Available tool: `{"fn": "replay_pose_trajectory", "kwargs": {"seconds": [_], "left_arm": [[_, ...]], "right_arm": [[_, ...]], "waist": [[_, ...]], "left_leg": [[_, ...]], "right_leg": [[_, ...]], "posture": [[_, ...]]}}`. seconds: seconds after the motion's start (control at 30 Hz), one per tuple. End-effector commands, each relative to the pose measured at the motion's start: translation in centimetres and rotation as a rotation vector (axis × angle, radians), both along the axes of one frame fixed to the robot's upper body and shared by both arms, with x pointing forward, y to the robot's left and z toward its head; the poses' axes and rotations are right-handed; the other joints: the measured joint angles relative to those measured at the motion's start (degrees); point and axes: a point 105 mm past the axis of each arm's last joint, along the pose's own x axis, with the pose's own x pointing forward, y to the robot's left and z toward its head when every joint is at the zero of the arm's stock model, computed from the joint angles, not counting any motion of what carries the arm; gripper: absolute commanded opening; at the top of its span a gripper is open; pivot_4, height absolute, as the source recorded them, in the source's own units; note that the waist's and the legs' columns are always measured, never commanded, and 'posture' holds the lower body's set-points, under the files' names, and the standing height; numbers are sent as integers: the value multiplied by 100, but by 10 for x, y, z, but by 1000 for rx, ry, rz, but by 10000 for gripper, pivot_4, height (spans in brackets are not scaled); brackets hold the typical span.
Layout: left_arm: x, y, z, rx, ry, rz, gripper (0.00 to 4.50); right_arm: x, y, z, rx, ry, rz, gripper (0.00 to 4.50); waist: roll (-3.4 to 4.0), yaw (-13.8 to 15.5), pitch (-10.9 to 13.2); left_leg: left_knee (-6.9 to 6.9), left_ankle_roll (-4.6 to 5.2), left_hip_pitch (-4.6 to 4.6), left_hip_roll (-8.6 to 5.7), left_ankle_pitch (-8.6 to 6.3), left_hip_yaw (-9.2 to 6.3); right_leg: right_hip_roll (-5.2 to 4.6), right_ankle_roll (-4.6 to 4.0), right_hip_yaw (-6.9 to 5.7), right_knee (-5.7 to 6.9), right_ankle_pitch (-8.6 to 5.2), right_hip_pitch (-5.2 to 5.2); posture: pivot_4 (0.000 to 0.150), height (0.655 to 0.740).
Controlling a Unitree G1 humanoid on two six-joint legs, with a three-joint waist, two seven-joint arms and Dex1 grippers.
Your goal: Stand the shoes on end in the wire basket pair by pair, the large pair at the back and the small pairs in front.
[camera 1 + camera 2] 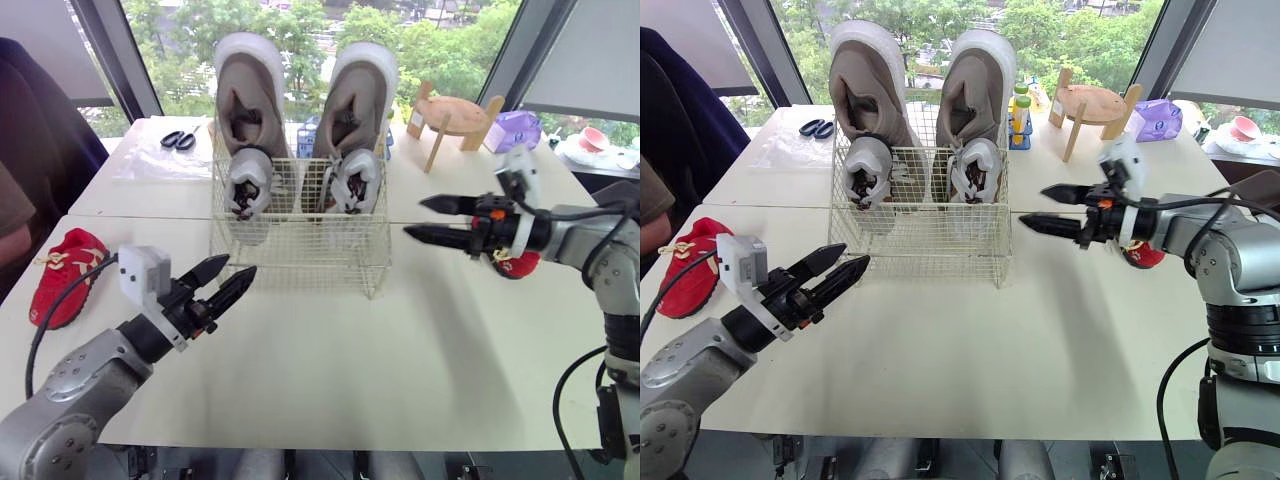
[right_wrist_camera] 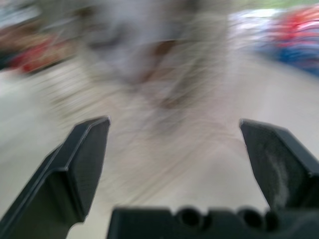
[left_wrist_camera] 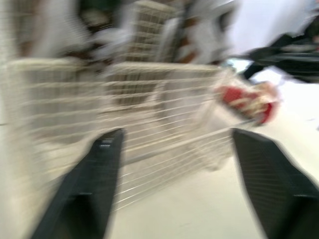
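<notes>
The white table [image 1: 330,370] fills the lower frame. At upper centre stands the cream wire basket [image 1: 300,255], with a large taupe pair of sneakers [image 1: 250,90] on end at its back and a small grey pair [image 1: 250,185] in front. One small red shoe [image 1: 65,275] lies at the left edge, and another red shoe [image 1: 515,262] lies at the right. The left gripper [image 1: 238,265] at lower left and the right gripper [image 1: 415,218] at right are both spread and empty.

Wire basket [image 1: 300,252]: large beige pair [image 1: 245,95] upright at back, small grey pair [image 1: 250,185] upright in front; red shoe [image 1: 65,275] outside, left.
</notes>
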Motion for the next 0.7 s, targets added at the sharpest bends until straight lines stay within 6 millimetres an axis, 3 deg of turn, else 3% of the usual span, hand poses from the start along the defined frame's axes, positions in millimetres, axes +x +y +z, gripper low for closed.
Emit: {"fn": "replay_pose_trajectory", "kwargs": {"seconds": [0.03,0.13,0.27,0.47,0.53,0.7], "left_arm": [[-13,-30,3,16,14,-139,44697],[-20,-50,-2,-12,51,-202,44697],[-25,-69,-16,-17,99,-259,44697],[-27,-84,-20,-36,109,-313,44697],[-25,-85,-23,-21,109,-318,44697],[-21,-84,-25,-9,98,-312,44697]], "right_arm": [[14,-67,12,14,-159,-351,45000],[8,-99,-4,3,-182,-552,45000],[-8,-100,-32,18,-169,-674,45000],[-20,-101,-66,12,-95,-728,45000],[-20,-105,-81,3,-63,-750,45000],[-11,-115,-96,-6,-41,-783,45000]], "waist": [[1,6,-1],[3,0,-2],[18,-25,-10],[66,-17,-30],[66,-10,-31],[67,-19,-32]], "left_leg": [[0,0,0,0,0,0],[-6,0,0,-2,0,3],[-8,1,4,5,1,5],[-4,2,13,8,3,16],[-2,2,16,9,3,15],[-2,3,18,9,3,15]], "right_leg": [[2,0,0,1,0,0],[17,1,2,0,1,0],[29,2,8,2,1,0],[43,1,18,9,0,0],[47,1,17,7,-1,9],[52,2,20,5,-1,13]], "posture": [[1500,7400],[1500,7400],[1500,7400],[1500,7400],[1500,7400],[1500,7400]]}}
